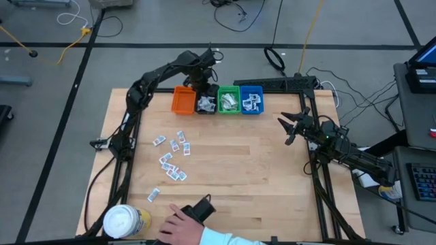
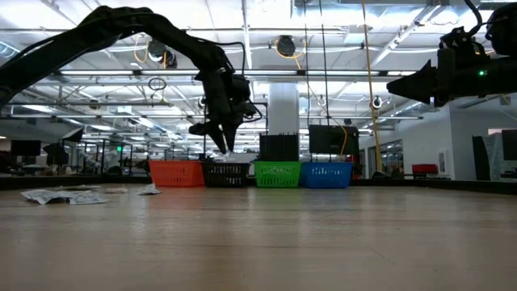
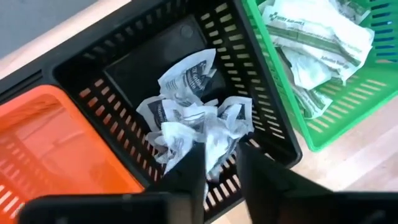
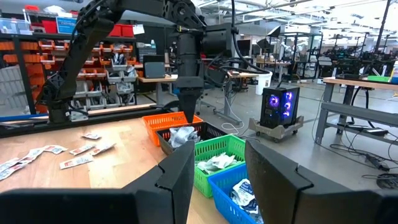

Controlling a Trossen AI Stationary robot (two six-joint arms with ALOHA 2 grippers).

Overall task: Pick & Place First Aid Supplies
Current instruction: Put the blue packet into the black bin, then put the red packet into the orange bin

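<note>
One camera looks straight down on my whole table [image 1: 238, 177] from high above, both my arms in frame. Another sits at table-top level, facing across the wood toward the bin row [image 2: 250, 173] and the hall behind. My left wrist camera peers steeply down, very close, into the black bin [image 3: 180, 74], catching the orange and green bins beside it. My right wrist camera faces level across the table from farther off. All four views share that bin row.
</note>
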